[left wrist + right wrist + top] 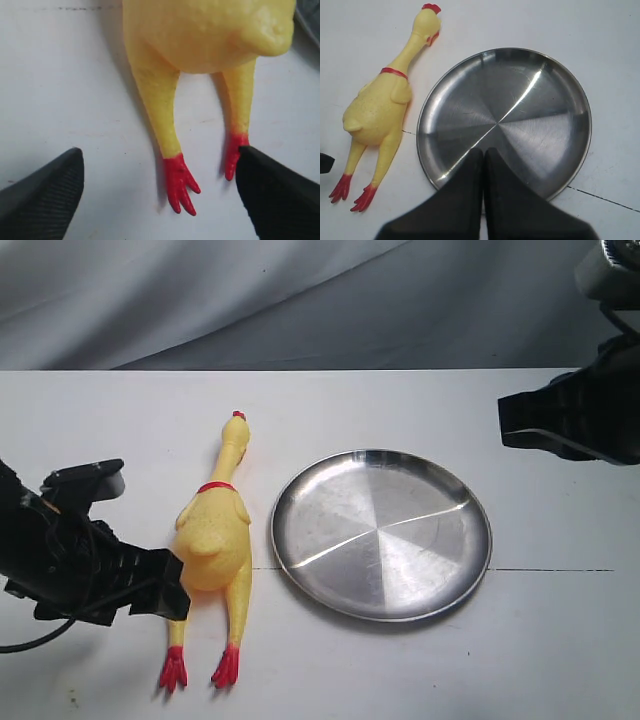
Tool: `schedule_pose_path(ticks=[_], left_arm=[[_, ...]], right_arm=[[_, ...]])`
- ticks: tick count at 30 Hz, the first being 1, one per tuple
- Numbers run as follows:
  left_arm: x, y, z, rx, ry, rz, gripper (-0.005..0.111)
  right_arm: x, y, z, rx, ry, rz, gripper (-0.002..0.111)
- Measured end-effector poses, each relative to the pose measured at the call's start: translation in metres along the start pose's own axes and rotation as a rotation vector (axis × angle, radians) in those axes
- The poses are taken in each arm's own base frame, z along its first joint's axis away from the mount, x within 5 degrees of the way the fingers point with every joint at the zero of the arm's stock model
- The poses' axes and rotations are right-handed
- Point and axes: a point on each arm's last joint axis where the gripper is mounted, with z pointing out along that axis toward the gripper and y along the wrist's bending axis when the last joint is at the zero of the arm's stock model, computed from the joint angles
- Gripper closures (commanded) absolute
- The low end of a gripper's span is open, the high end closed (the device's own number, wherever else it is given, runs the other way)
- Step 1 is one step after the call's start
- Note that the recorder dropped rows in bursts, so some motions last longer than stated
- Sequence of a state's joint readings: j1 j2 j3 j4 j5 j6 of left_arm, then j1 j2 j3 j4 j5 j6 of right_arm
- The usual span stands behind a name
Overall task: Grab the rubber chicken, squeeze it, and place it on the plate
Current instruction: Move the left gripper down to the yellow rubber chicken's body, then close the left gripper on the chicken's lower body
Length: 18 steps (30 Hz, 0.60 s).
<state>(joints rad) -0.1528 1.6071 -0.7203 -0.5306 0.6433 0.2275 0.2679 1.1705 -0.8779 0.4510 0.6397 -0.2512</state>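
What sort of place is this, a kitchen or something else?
Likely a robot lab bench, not a kitchen: white table, grey cloth behind, a left gripper and right gripper, and just a rubber chicken and steel plate set out.

left arm — matte black, blocky ribbed segments | cable: thin, black, curving off its underside | left gripper: fingers are black wedges with a fine woven texture | right gripper: two smooth black tapered fingers | right arm — black angular casing, grey-silver part above
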Motion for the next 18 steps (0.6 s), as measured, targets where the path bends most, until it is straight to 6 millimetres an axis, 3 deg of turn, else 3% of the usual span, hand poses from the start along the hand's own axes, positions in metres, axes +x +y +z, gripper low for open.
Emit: schedule_pose_path(ticks=[6,15,18], left_arm=[[0.000,-0.021,0.014,-0.011,-0.043,0.082,0.030],[-0.003,-0.012,0.014,-0.125,-0.074,0.099,0.034],[0.000,-0.020,0.016,-0.119,-0.068,0.128,0.034]], right_arm=[[0.000,0.000,0.000,0.000,0.000,0.000,0.108],[0.001,0.000,0.000,-0.002,0.006,0.000,0.108],[0.001,0.000,0.000,-0.002,0.006,0.000,0.108]])
